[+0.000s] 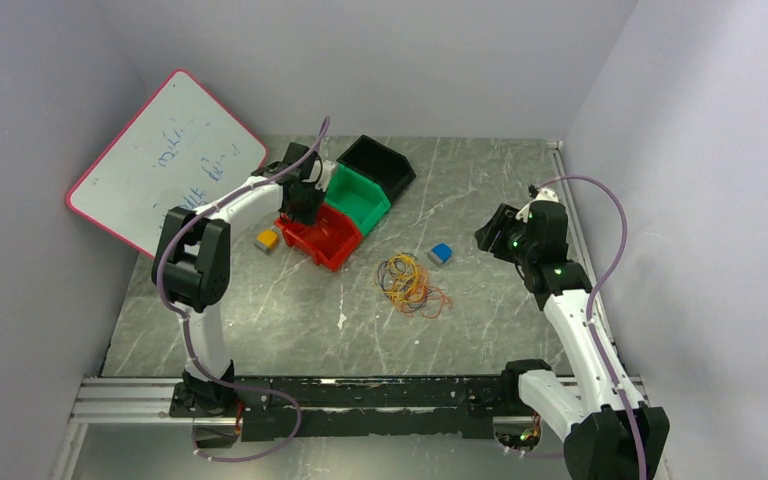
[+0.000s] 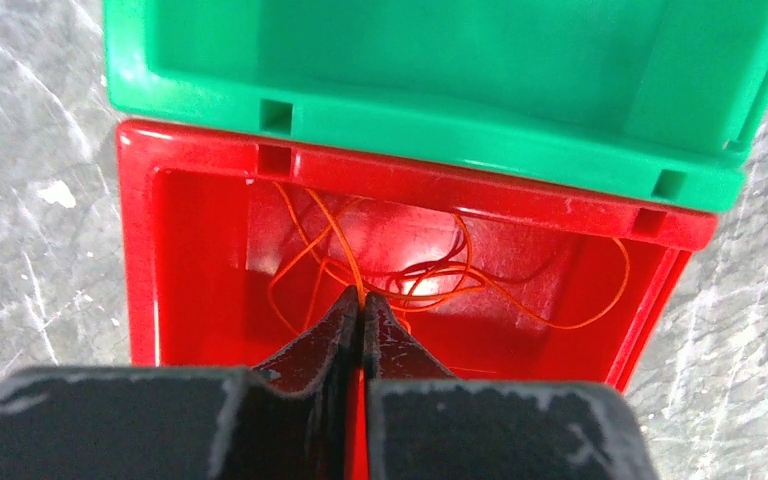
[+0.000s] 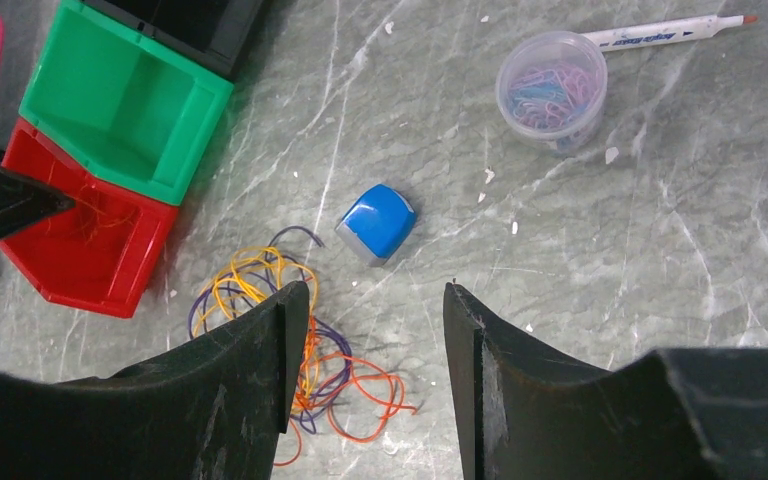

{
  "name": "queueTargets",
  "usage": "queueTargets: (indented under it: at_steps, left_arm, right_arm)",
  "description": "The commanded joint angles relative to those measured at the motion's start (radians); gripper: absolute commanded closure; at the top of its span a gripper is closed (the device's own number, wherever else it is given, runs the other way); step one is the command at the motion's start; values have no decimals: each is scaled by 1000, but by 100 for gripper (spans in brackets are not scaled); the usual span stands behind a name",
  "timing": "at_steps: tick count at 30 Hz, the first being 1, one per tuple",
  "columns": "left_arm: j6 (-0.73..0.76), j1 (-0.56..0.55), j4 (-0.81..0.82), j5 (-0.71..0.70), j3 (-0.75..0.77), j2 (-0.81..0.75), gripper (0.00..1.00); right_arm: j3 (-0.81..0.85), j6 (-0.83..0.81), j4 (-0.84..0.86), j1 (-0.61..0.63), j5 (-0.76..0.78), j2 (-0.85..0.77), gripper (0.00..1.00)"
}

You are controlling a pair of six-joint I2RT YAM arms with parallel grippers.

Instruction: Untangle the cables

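Note:
An orange cable (image 2: 438, 287) lies in loose loops inside the red bin (image 2: 135, 250). My left gripper (image 2: 363, 297) reaches into that bin, and one strand runs up into the seam between its shut fingertips. From above, the left gripper (image 1: 303, 205) hangs over the red bin (image 1: 332, 248). The other cables (image 1: 407, 282), yellow, purple and orange-red, sit clumped on the table; in the right wrist view this clump (image 3: 250, 278) lies partly behind my left finger. My right gripper (image 3: 375, 295) is open and empty, high above the table to the right (image 1: 495, 235).
A green bin (image 1: 358, 195) and a black bin (image 1: 380, 160) stand behind the red one. A blue block (image 3: 377, 222) lies near the clump and an orange-grey block (image 1: 268, 240) left of the red bin. A whiteboard (image 1: 165, 160) leans far left. A paperclip cup (image 3: 550, 90) and marker (image 3: 660, 33) sit farther off.

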Motion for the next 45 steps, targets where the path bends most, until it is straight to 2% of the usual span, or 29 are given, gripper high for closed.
queueTargets:
  at_steps: [1, 7, 11, 15, 20, 29, 32, 36, 39, 45]
  left_arm:
    - [-2, 9, 4, 16, -34, 2, 93]
    - [-1, 9, -28, 17, -33, 27, 91]
    - [-13, 9, 6, 8, -38, -48, 64]
    - [-15, 9, 26, 9, -23, -144, 44]
    - [-21, 9, 37, -13, -7, -233, 34]
    - [-14, 9, 65, -29, -60, -324, 33]
    - [-12, 9, 84, 49, -82, -347, 36]
    - [-61, -3, 156, 220, -137, -392, 39]
    - [-114, -62, 224, 260, -188, -423, 39]
    - [-184, -224, 308, 236, -245, -419, 41]
  right_arm:
    - [-14, -3, 13, 2, -6, -10, 44]
    - [-13, -3, 14, 1, -12, -9, 44]
    - [-7, -9, 4, 1, -2, -10, 44]
    - [-1, -12, -3, 1, 2, -12, 44]
    - [-1, -7, 3, 1, 1, -9, 44]
    - [4, -9, 7, 1, -10, 4, 44]
    - [8, -17, 7, 2, -23, 11, 44]
    - [3, -25, 5, 1, -41, 18, 43]
    - [2, -41, -7, 2, -97, 43, 42]
    - [-47, -41, -9, 11, -199, 79, 40]
